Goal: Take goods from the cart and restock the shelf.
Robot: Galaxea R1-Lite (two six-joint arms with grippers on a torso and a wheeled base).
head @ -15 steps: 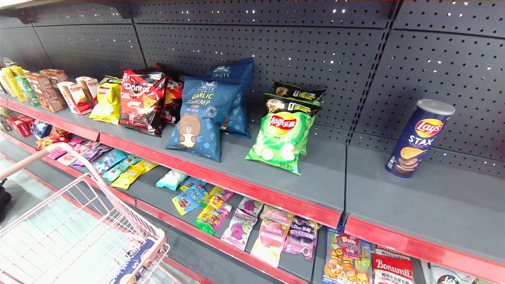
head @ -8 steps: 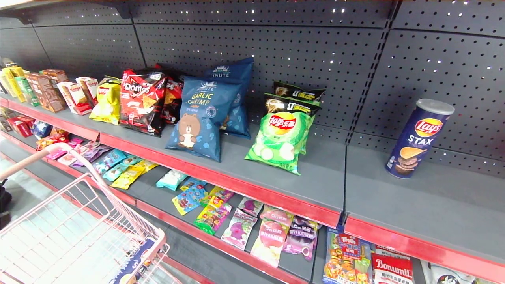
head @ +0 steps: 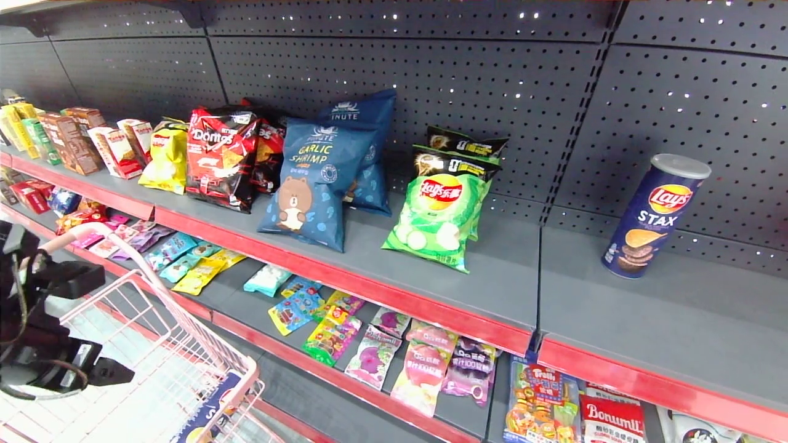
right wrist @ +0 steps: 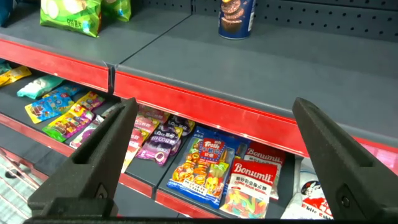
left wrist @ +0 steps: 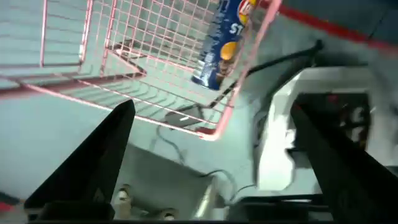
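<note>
Your left end effector (left wrist: 211,155) is released: both dark wedge-shaped fingers (left wrist: 93,162) are splayed wide with nothing between them. It hangs just outside the pink wire cart (left wrist: 155,68), not touching it. Through the mesh you can see the blue can in the cart (left wrist: 221,43), a glossy round tube lying tilted in the basket's corner, with a red-and-yellow oval logo and white lettering. In the head view the left arm (head: 37,326) sits at the cart's handle end, and that same can peeks out at the basket's near corner.

Your right end effector (right wrist: 211,162) is released too, fingers wide apart and gripping nothing. It faces the front of the shelf (head: 646,320), level with the shiny red price strip (right wrist: 205,102). The flat candy packs (right wrist: 205,165) on the lower tier lie below that strip.

The shelf boards are smooth grey painted metal, backed by a dark perforated panel (head: 431,80).

On the upper tier:
- The standing blue can (head: 655,215) is on its own on the right section. It has a grey lid, the same oval logo and a chip picture.
- The puffy green bag (head: 437,218) leans against black-topped bags behind it.
- The matte blue bag (head: 311,184) has a cartoon bear on it.
- The crinkly red-and-black bag (head: 218,157) stands left of the blue one.
- The yellow bag (head: 166,160) is next along.
- The cardboard boxes (head: 74,141) are in a row at the far left.
</note>
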